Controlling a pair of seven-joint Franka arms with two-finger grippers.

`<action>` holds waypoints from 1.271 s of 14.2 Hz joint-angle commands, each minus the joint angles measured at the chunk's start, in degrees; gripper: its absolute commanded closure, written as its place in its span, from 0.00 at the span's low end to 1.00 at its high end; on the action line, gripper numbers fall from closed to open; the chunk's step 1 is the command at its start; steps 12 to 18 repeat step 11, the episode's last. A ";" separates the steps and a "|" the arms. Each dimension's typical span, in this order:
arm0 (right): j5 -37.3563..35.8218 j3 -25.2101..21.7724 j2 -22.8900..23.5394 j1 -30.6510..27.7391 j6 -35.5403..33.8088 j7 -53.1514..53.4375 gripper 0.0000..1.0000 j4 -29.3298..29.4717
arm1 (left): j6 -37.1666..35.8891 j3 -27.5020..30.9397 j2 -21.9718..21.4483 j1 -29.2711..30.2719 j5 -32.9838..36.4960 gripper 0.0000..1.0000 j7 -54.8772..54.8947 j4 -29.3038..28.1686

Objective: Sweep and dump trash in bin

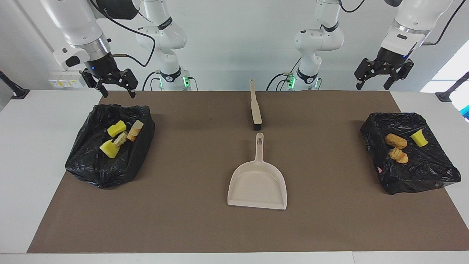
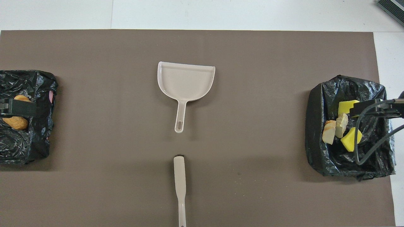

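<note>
The trash lies in two black-bagged bins. The bin [image 1: 91, 168] at the right arm's end holds yellow sponge chunks [image 1: 116, 128] and bread lumps [image 1: 135, 131]. The bin [image 1: 421, 176] at the left arm's end holds brown bread lumps [image 1: 395, 140] and one yellow chunk [image 1: 418, 138]. My right gripper [image 1: 118, 94] hangs open and empty above its bin. My left gripper [image 1: 373, 87] is open and empty, raised near its bin.
A beige dustpan [image 1: 257, 183] lies mid-mat, its handle pointing toward the robots. The beige brush [image 1: 255, 106] lies in line with it, nearer to the robots, bristle end toward the dustpan. Both bins [image 2: 315, 126] [image 2: 41, 132] sit at the mat's ends.
</note>
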 commanded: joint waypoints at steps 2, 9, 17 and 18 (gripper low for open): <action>0.97 0.28 0.44 -0.30 -0.97 1.31 0.00 0.99 | 0.95 -0.07 -1.73 0.07 -0.71 0.00 -0.34 -2.40; 0.97 0.28 0.44 -0.30 -0.97 1.31 0.00 0.90 | 0.95 -0.06 -1.73 -0.10 -0.71 0.00 -0.95 -2.40; 0.97 0.28 0.44 -0.30 -0.97 1.31 0.00 0.90 | 1.04 0.02 -1.73 -0.10 -0.71 0.00 -1.04 -2.40; 0.97 0.28 0.44 -0.30 -0.97 1.31 0.00 0.90 | 1.04 0.02 -1.73 -0.10 -0.71 0.00 -1.04 -2.40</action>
